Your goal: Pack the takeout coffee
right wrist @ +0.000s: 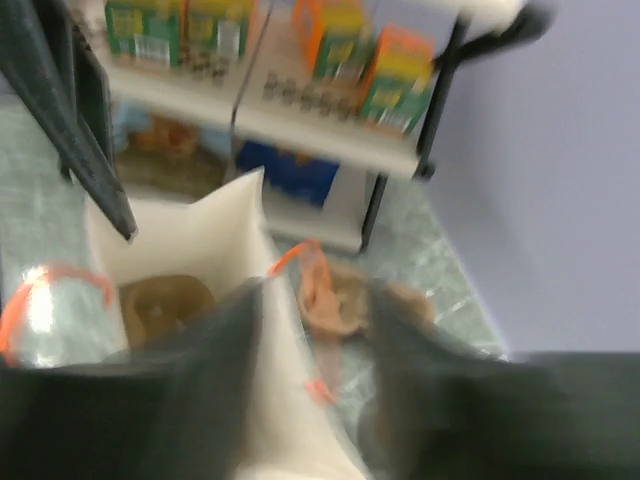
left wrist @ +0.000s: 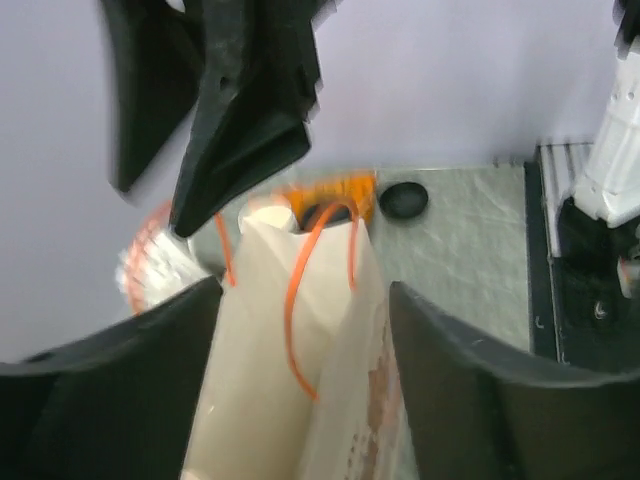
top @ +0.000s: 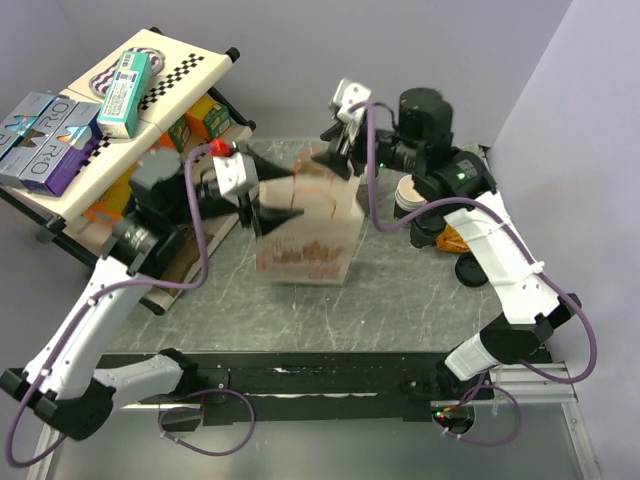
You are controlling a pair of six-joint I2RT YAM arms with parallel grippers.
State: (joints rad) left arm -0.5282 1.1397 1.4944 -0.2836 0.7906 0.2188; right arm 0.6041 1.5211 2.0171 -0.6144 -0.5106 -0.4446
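No takeout coffee can be made out on the desk (top: 400, 320) just right of the paper bag (top: 305, 245), beside the white cups (top: 408, 193), while left fingers (left wrist: 100, 400) and right fingers (right wrist: 450, 400) straddle the bag's rim, parted and holding nothing.

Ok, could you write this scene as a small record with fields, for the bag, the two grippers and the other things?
bag: paper bag, orange handles, upright, mouth open
left gripper: jaws apart, astride the bag's left rim
right gripper: jaws apart at the far rim; view blurred
inside bag: tan round thing, too blurred to name
takeout coffee: cannot be identified
beside bag: white cup stack, right side
on table: flat black lid
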